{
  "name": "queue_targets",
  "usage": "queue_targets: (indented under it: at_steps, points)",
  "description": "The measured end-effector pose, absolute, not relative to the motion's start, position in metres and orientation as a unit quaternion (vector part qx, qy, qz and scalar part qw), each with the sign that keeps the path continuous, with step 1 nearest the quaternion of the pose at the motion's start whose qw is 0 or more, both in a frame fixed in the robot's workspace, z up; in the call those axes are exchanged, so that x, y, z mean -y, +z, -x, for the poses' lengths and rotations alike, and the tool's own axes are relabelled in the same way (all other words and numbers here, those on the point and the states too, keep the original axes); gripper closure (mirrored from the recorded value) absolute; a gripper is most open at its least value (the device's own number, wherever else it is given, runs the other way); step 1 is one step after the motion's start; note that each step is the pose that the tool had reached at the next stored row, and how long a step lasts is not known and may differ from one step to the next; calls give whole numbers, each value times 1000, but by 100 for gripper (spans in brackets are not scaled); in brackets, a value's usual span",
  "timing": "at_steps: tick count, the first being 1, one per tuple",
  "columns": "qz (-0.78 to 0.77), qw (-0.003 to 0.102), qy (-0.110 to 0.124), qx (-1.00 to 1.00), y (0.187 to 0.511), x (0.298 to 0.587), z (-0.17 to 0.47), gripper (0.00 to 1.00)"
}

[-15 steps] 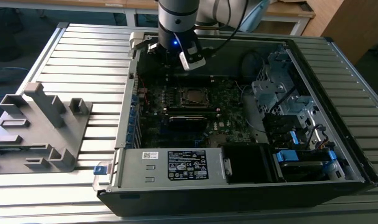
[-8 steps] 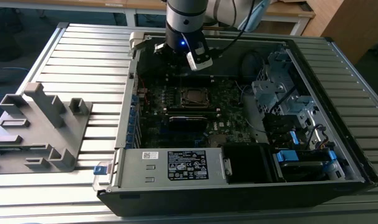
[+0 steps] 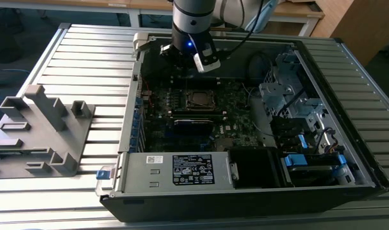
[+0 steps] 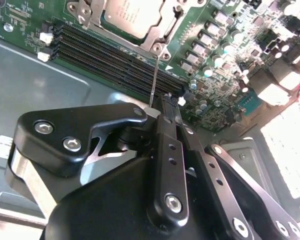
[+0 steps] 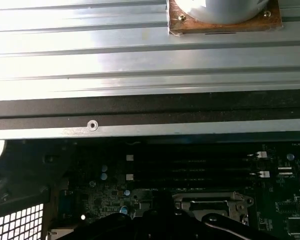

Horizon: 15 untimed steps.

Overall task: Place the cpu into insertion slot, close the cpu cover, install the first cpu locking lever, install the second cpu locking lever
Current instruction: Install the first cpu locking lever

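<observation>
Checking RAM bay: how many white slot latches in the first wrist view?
4 white latches: two at one end of the memory slots, two at the other end. Dark ones may be hidden.

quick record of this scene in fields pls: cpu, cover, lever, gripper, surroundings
cpu: lies flat, showing through the cover's window
cpu cover: down around the cpu
locking lever: thin rod, raised off the board, running from the cover's corner to beside the gripper's tip
gripper: shut, over the memory slots; contact with the lever cannot be told
surroundings: open computer case on a slatted table
</observation>
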State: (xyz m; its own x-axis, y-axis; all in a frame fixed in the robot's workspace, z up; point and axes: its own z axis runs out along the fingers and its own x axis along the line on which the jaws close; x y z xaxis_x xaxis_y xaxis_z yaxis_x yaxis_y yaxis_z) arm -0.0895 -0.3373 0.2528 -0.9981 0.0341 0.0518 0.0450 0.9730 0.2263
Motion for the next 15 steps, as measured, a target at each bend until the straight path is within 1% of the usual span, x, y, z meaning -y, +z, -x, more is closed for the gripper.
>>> queue_targets:
  at_steps: [15]
  points:
    - [22,23,-112,993,252,337,78,90]
